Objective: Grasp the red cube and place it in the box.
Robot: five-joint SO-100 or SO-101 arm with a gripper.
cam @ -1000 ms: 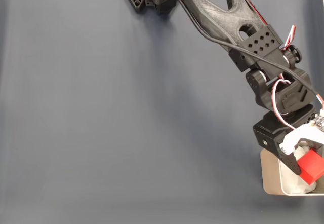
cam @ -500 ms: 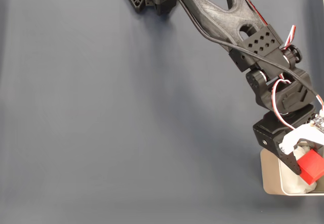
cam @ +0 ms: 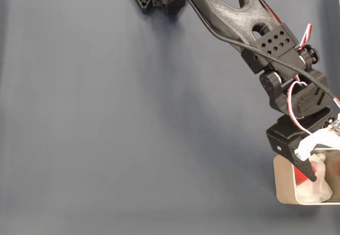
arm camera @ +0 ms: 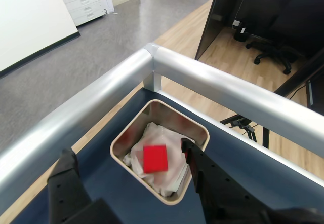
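nearest in the wrist view, gripper [arm camera: 131, 183] with black fingers [arm camera: 63, 181] spread wide, holding nothing, one to either side of the opening below. just beyond, the box [arm camera: 200, 128], rounded corners and pale rim, crumpled white lining [arm camera: 144, 138] across its floor. the red cube [arm camera: 155, 158] lying flat on that lining near the middle, inside the walls, touching neither finger. likely just let go, judging by the parted fingers straddling it from above. grasp and placing look done; only lifting away seems left.

past the box, a metal rail [arm camera: 212, 79] along the table edge and round its corner, close behind the far rim. beyond the rail, open floor, a desk and a chair, all well apart. little room outward on that side, so retreat probably safest straight up and back over the mat.

in the fixed view, gripper [cam: 313, 163] over the box [cam: 283, 190] at the picture's lower right edge, a sliver of red [cam: 300, 177] beside the dark finger. dark mat [cam: 133, 128] broad and bare towards the left.
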